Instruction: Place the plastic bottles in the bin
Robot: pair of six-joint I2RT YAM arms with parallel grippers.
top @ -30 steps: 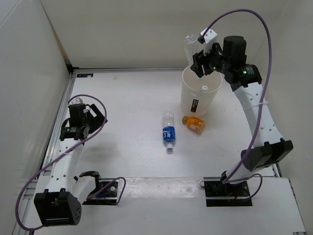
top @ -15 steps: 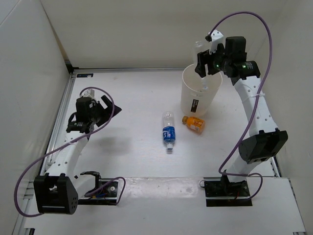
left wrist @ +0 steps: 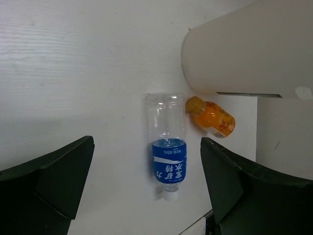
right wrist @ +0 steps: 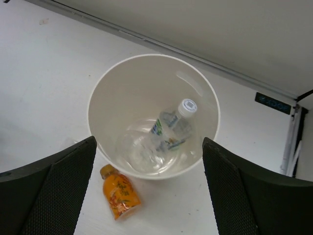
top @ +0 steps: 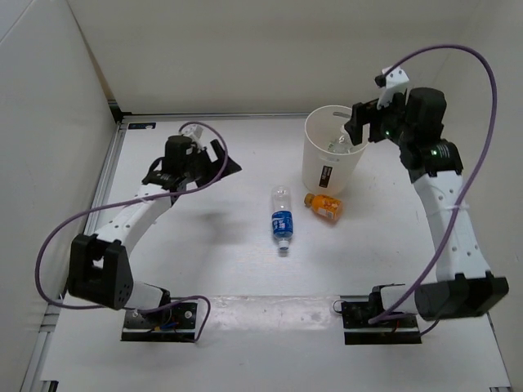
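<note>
The white bin [top: 321, 160] stands at the back right of the table. A clear bottle [right wrist: 171, 129] lies inside the bin [right wrist: 105, 81], cap pointing up. My right gripper [top: 364, 123] hovers open above the rim, and in its wrist view the right gripper [right wrist: 149, 141] is empty. On the table lie a clear bottle with a blue label [top: 282, 219] and a small orange bottle [top: 325, 207]. My left gripper [top: 221, 159] hangs open left of them. The left gripper [left wrist: 146, 141] looks down on the blue-label bottle [left wrist: 166, 147], with the orange bottle [left wrist: 212, 116] and the bin [left wrist: 244, 54] beyond.
White walls close the table on the left and back, with a metal rail [top: 204, 117] along the far edge. The orange bottle [right wrist: 120, 198] lies right beside the bin's base. Both arm bases sit on plates at the near edge [top: 380, 314].
My right gripper opened and let go of the clear bottle, which now lies in the bin; that arm drew back to the right. My left arm swung out toward the table's middle.
</note>
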